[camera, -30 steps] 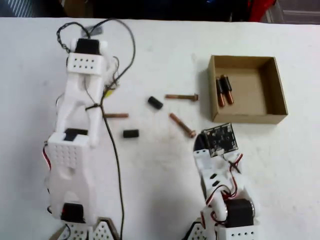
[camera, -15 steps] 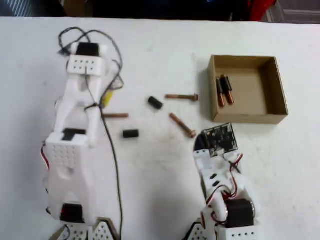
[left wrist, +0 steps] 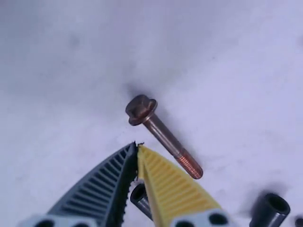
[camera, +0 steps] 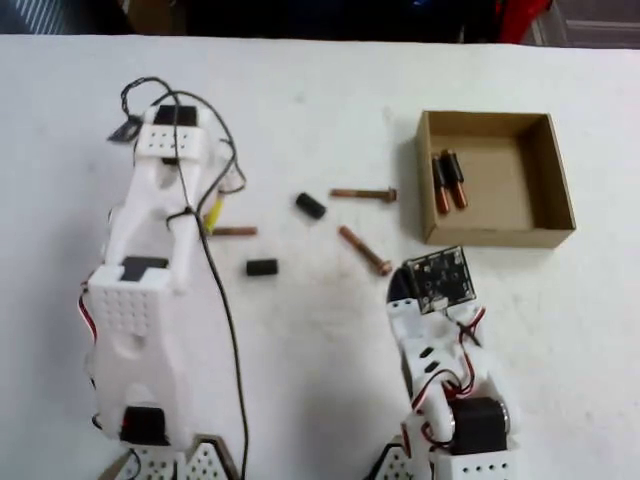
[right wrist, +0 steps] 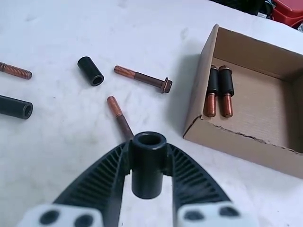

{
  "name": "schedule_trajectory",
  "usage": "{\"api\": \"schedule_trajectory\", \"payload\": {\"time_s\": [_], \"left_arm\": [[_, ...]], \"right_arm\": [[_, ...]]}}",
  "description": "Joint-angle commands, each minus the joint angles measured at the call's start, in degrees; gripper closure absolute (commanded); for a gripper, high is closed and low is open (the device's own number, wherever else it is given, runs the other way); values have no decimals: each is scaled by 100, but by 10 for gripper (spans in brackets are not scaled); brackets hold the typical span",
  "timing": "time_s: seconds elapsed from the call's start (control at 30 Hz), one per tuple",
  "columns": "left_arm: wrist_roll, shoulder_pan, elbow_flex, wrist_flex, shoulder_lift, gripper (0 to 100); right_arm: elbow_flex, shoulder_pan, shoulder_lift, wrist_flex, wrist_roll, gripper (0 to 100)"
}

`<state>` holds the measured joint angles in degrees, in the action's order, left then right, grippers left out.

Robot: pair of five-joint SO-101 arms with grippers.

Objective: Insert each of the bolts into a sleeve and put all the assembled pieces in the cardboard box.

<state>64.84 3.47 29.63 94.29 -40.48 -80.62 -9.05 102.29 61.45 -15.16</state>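
Right jaws clamped on sleeve [right wrist: 148,165], left jaws closed with tips beside bolt [left wrist: 163,137], two assembled pieces [camera: 441,186] in box [camera: 490,236] at upper right of high view

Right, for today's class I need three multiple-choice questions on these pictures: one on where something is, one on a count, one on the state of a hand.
1. Where are the two finished pieces? A in the box; B beside the box; C in a hand.
2. How many loose bolts lie on the table? A two; B three; C five.
3. The right hand is: A open and empty; B shut on a black sleeve; C shut on a bolt.
Answers: 1 A, both lie side by side inside the box. 2 B, three lie apart on the table. 3 B, the sleeve sits clamped in it.
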Motion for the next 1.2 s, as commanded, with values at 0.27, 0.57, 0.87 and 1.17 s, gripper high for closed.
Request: {"api": "schedule_trajectory", "payload": {"time_s": [0.27, 0.57, 0.87, 1.17], "left_arm": [[422, -136, -114, -571, 110, 841], [774, -207, -510, -580, 119, 548], [774, -171, -527, -589, 101, 623], [774, -13, -404, -607, -365, 623]], "right_arm": [[26, -40, 92, -13, -97, 982], [26, -40, 92, -13, -97, 982], [26, -40, 92, -13, -97, 982], [26, -40, 92, -13, -97, 982]]}}
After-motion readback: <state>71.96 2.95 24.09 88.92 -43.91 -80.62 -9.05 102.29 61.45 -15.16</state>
